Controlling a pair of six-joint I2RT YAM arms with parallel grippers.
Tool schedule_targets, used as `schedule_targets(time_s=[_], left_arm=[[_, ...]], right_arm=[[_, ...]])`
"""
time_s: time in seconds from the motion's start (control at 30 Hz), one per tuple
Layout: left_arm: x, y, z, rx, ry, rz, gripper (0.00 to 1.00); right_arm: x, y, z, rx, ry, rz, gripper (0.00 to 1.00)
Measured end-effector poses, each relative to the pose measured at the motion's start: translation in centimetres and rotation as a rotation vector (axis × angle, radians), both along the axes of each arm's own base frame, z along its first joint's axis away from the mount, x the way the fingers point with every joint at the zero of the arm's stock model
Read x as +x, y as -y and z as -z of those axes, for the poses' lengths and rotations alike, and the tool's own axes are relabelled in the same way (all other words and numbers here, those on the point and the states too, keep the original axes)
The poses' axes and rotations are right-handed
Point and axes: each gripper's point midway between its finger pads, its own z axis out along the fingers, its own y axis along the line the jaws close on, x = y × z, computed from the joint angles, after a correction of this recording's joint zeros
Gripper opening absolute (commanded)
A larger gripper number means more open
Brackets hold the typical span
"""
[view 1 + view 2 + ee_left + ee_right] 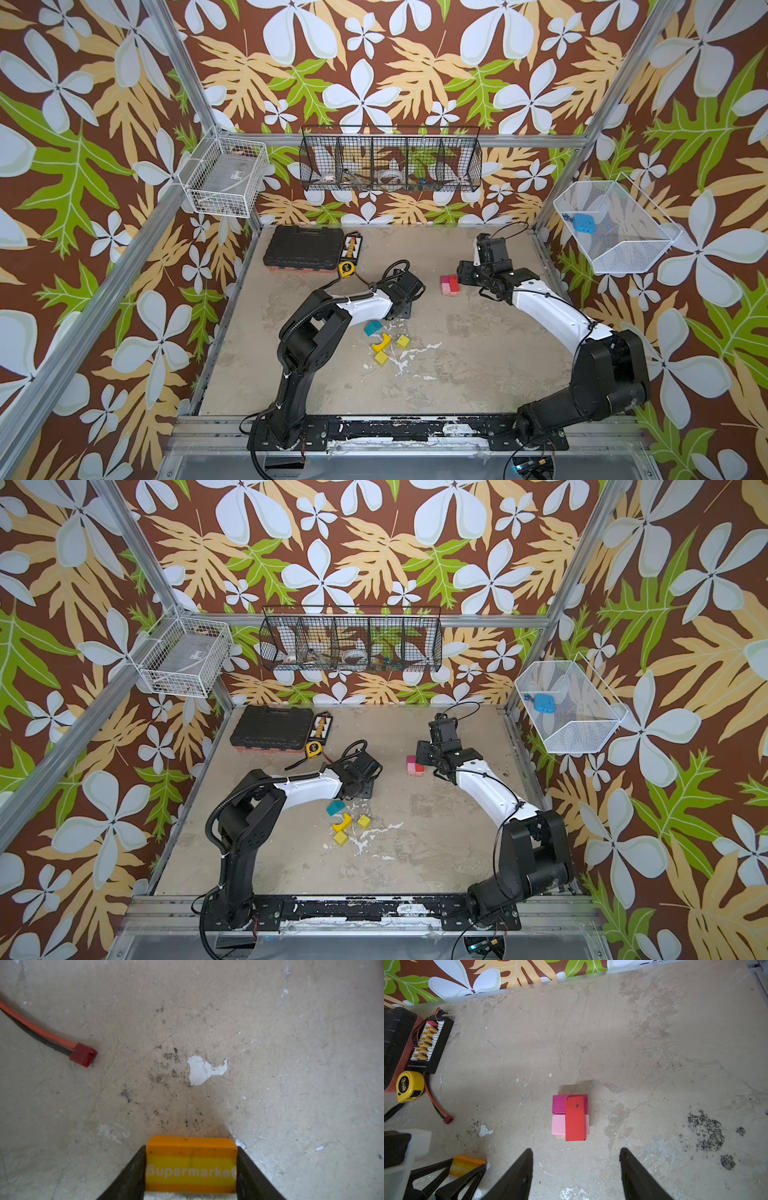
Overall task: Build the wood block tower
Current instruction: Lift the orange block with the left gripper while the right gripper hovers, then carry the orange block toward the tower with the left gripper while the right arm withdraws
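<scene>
Spanning the cell, the bench (457, 365) carries the blocks. Black wall basket (390, 160): tape rolls (390, 176), oddments. White basket (615, 245) on the right wall: a blue item (582, 223). Tower (572, 1118) low, toward the bench's back, red plank (575, 1119) topmost. Right hand (576, 1150) released, just short of it. Left hand (191, 1148) grasping the orange block (191, 1163) by its ends; likely light, rigid, paint possibly slick.

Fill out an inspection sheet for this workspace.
Surface: beige table, scuffed, white chips showing.
Job's things: red block atop magenta block and pink block; teal block, yellow arch, two yellow cubes loose.
Clutter: black tool case, connector board, yellow tape measure.
Grippers: left gripper shut on orange block; right gripper open, empty.
Cables: orange-black lead with red plug lying on table.
Surroundings: black wire basket, white wire basket, white mesh basket on floral walls.
</scene>
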Motion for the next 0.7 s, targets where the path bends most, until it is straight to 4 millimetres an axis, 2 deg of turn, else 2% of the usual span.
schedule_targets(time_s=[0.13,0.2,0.3,0.43,0.53,0.6,0.7], left_arm=[[-0.1,0.0,-0.3,-0.007,0.008,0.003,0.34],[-0.9,-0.5,-0.7,-0.012,-0.008,0.008,0.27],[-2.2,-1.4,-2.7,-0.042,0.001,0.014,0.23],[-2.3,-1.5,-9.2,-0.17,0.147,0.023,0.18],[-2.2,-1.1,-15.2,-0.29,0.279,0.045,0.08],[-2.2,-0.7,-19.3,-0.375,0.366,0.07,0.0],[-2.7,-0.5,-25.4,-0.496,0.498,0.109,0.0]], right_arm=[[-0.1,0.0,-0.4,0.002,0.009,0.001,0.65],[-0.5,0.2,-0.9,0.005,0.027,0.003,0.67],[-1.4,0.9,-1.9,0.009,0.068,0.02,0.69],[-1.1,2.7,-4.9,0.054,0.139,0.09,0.67],[-1.6,3.7,-7.0,0.111,0.219,0.137,0.69],[-2.7,4.6,-6.7,0.14,0.24,0.164,0.72],[-4.5,7.5,-4.8,0.146,0.25,0.249,0.75]])
